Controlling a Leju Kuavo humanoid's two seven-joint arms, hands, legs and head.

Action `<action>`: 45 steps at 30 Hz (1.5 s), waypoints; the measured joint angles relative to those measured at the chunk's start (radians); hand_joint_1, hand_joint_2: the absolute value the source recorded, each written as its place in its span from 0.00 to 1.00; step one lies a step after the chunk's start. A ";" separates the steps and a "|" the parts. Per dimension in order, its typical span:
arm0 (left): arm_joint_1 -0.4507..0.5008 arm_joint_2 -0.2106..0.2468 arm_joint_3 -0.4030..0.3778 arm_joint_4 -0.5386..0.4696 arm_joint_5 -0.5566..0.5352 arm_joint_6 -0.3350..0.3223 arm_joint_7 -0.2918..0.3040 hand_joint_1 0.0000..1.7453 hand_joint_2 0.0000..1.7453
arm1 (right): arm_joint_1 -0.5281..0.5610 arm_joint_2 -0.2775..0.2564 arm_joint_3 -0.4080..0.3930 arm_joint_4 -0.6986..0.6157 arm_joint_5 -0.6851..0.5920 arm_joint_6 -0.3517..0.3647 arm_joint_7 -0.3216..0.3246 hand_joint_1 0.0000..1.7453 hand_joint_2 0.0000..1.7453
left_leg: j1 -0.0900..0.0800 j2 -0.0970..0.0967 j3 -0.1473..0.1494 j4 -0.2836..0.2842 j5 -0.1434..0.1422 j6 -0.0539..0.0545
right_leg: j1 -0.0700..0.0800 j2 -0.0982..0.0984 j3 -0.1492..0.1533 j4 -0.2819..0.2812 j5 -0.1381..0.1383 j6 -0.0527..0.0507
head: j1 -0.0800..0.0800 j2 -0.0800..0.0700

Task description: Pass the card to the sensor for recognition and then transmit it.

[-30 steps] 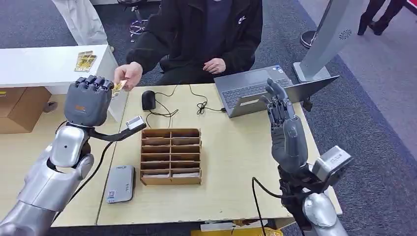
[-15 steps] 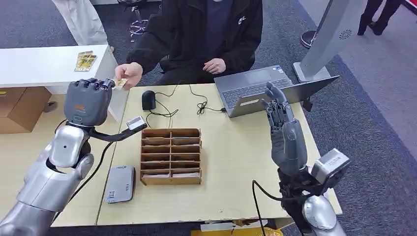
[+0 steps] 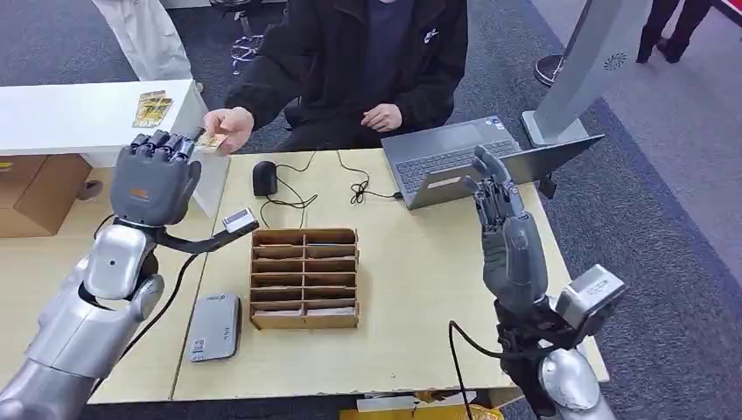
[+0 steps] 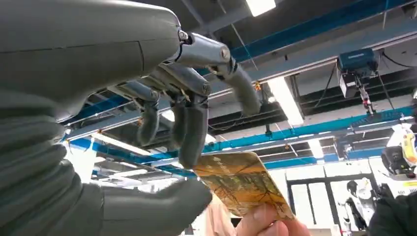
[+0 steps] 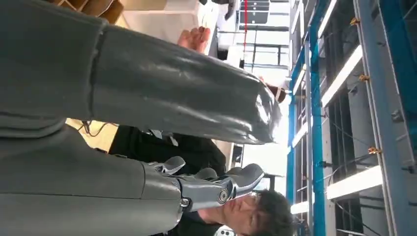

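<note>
One card sits beyond the table's far left corner, pinched in a person's hand between the left hand's parted fingers, ungripped. Right hand raised, empty, fingers apart.

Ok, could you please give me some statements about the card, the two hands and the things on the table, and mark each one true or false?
1. A person's hand holds the card out at the left hand. True.
2. The left hand already grips the card firmly. False: in the left wrist view the card lies between its fingers and thumb, which are apart, and the person's fingers hold it.
3. The right hand holds a mouse. False: it is raised, holding nothing; the mouse lies on the table.
4. The cardboard organizer stands on the table. True.
5. The laptop is closed. False: it is open.
</note>
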 joint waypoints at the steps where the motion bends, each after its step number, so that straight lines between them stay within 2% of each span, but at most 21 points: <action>1: 0.002 0.000 0.000 0.000 0.000 0.001 0.000 0.00 1.00 | 0.001 0.000 0.000 0.000 0.000 0.000 0.000 0.00 0.00 | 0.000 0.000 0.000 0.000 0.000 0.000 | 0.000 0.000 0.000 0.000 0.000 0.000 | 0.000 0.000; 40: 0.023 0.014 0.000 -0.018 -0.014 -0.011 0.004 0.00 1.00 | 0.010 0.000 0.000 -0.016 -0.004 -0.002 0.003 0.00 0.00 | 0.000 0.000 0.000 0.000 0.000 0.000 | 0.000 0.000 0.000 0.000 0.000 0.000 | 0.000 0.000; 41: 0.023 0.014 0.000 -0.018 -0.014 -0.012 0.004 1.00 1.00 | 0.010 0.000 0.000 -0.016 -0.004 -0.002 0.003 0.00 0.00 | 0.000 0.000 0.000 0.000 0.000 0.000 | 0.000 0.000 0.000 0.000 0.000 0.000 | 0.000 0.000; 45: 0.023 0.017 0.000 -0.018 -0.014 -0.018 0.004 1.00 1.00 | 0.012 0.000 0.000 -0.016 -0.004 -0.001 0.002 0.00 0.00 | 0.000 0.000 0.000 0.000 0.000 0.000 | 0.000 0.000 0.000 0.000 0.000 0.000 | 0.000 0.000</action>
